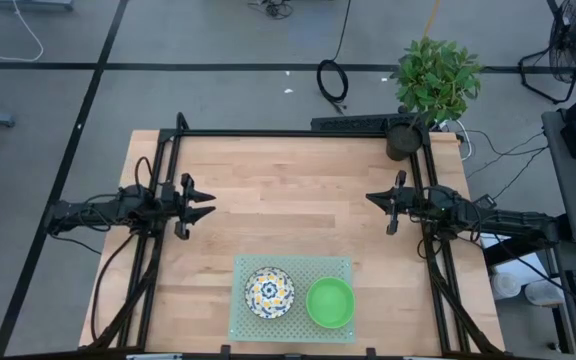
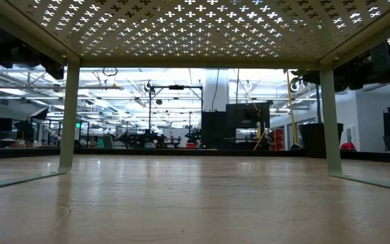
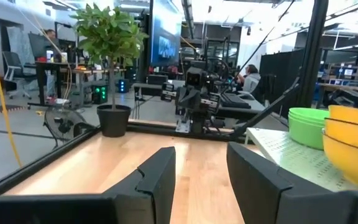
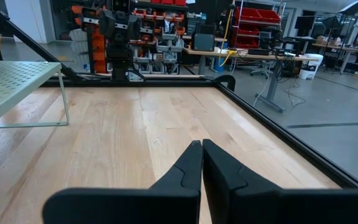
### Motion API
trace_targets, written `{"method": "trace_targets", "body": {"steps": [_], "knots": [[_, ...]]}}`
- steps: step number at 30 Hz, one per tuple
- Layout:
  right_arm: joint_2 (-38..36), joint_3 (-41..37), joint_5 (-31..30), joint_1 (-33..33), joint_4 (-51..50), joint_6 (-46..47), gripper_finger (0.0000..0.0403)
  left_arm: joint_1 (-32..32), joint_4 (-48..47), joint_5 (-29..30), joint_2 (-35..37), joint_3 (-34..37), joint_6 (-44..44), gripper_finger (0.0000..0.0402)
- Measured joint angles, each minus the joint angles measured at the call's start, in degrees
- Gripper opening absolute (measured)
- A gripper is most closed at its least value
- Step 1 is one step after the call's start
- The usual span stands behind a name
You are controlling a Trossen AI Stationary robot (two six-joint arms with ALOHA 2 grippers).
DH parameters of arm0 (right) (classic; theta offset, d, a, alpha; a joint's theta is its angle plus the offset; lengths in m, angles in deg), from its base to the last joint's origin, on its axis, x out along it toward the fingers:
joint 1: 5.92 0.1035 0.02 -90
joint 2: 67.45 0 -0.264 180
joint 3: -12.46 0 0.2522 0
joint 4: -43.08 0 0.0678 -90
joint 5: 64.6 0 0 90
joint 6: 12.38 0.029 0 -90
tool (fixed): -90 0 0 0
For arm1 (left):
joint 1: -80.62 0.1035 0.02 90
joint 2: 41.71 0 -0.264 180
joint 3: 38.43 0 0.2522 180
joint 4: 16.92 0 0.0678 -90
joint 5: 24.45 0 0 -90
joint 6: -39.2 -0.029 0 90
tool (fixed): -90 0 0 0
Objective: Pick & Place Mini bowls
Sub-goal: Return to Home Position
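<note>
on the perforated shelf (image 1: 298,268) the patterned bowls (image 1: 269,292) sit beside the green bowls (image 1: 330,302), left gripper (image 1: 208,204) fingers spread at table's left, right gripper (image 1: 370,198) fingers pressed together opposite, both well clear.

Grey floor (image 1: 218,100) crossed by black lines (image 1: 218,66) surrounds the wooden table (image 1: 288,200), potted plant (image 1: 436,75) at one corner.

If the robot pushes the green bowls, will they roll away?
Probably not: the green bowls sit upright, low and wide, so they'd likely slide. They look stacked, so the top one might shift. They're near the shelf edge, so a hard push could drop them. The left gripper and right gripper wait aside.
</note>
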Motion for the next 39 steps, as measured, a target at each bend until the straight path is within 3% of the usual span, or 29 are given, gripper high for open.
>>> {"method": "trace_targets", "body": {"steps": [22, 29, 39], "knots": [[0.00, 0.02, 0.01, -0.02, 0.00, 0.00, 0.0000, -0.04, -5.69, 0.68, 0.00, -0.02, -3.12, 0.0147], [0.00, 0.01, 0.00, -0.02, 0.01, 0.00, 0.0000, -0.04, -5.74, 0.70, 0.00, -0.02, -9.65, 0.0147], [0.00, 0.01, 0.01, -0.02, 0.01, 0.00, 0.0000, -0.04, -5.72, 0.70, 0.00, -0.02, -8.88, 0.0147]]}}
